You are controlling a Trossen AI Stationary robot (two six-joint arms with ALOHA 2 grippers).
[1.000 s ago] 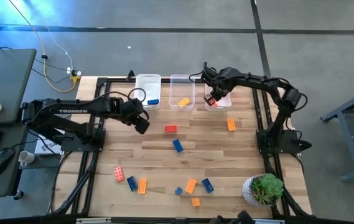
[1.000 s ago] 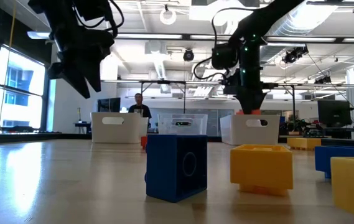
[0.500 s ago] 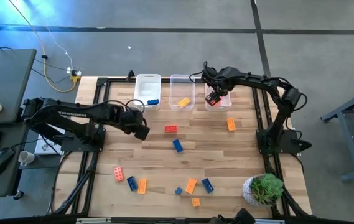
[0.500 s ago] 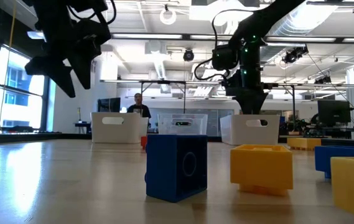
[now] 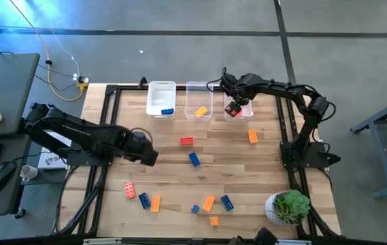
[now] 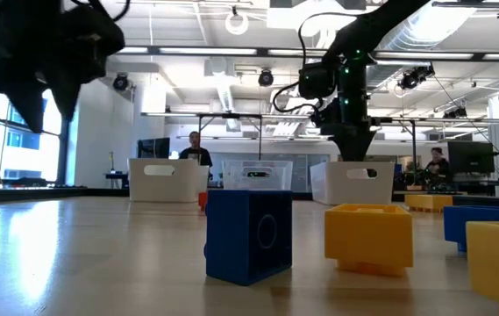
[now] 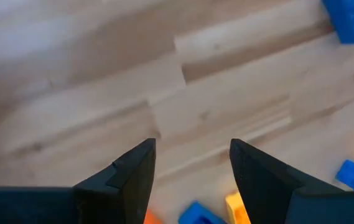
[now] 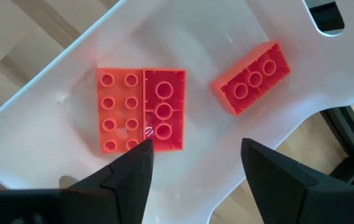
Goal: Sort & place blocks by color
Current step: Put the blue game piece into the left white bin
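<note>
Three red blocks (image 8: 142, 109) in bin (image 8: 52, 87) below open right tool (image 8: 192, 165); left tool (image 7: 192, 165) open.

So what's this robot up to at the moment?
It is sorting blocks by colour into three bins. The right gripper hangs open over the right bin, which holds red blocks. The left gripper is open over the table, above the loose blocks not yet sorted.
</note>
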